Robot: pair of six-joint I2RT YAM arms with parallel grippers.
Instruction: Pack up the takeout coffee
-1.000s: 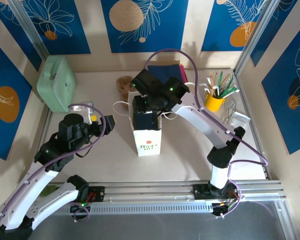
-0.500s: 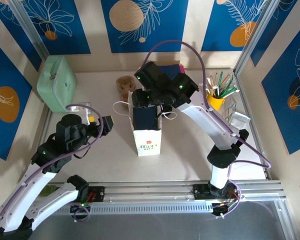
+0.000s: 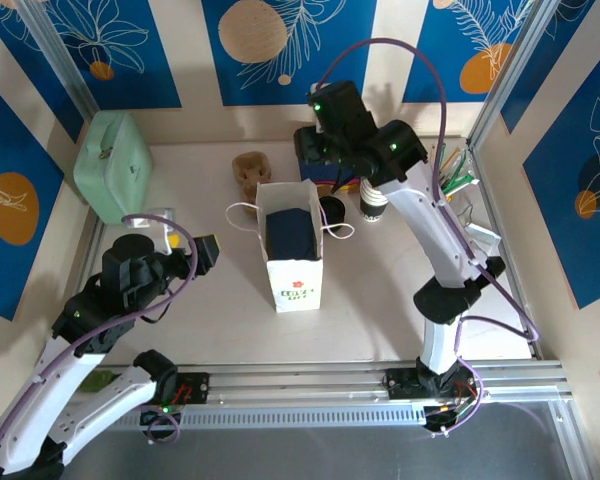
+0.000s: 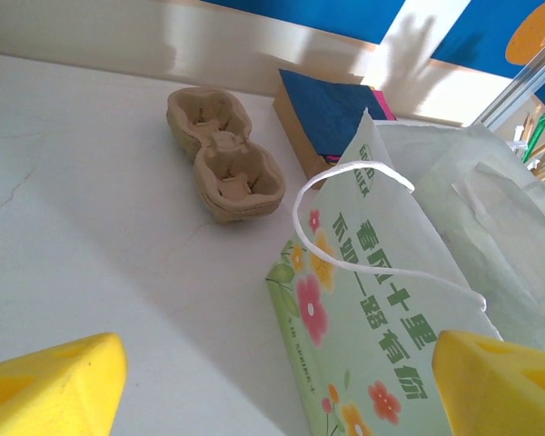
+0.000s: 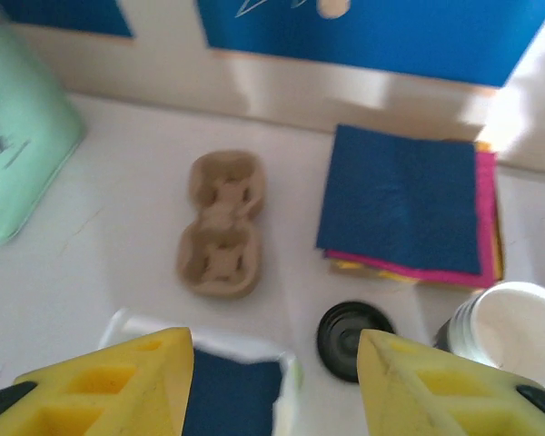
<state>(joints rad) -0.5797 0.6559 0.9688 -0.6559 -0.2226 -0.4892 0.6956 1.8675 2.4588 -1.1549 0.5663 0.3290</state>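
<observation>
Packing: I cannot tell where the coffee is, perhaps inside the bag (image 3: 292,285), which stands upright and open for loading from above.
Right gripper (image 5: 274,363): spread, empty, high behind the bag.
Left gripper (image 4: 277,386): spread, empty, beside the bag.

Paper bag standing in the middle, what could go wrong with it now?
1. The paper bag stands tall and unheld; a nudge from the open right gripper could tip it.
2. Its string handle loops out near the open left gripper and might snag.
3. The white cups stand right beside the black lid, so a reach there could knock them.
</observation>
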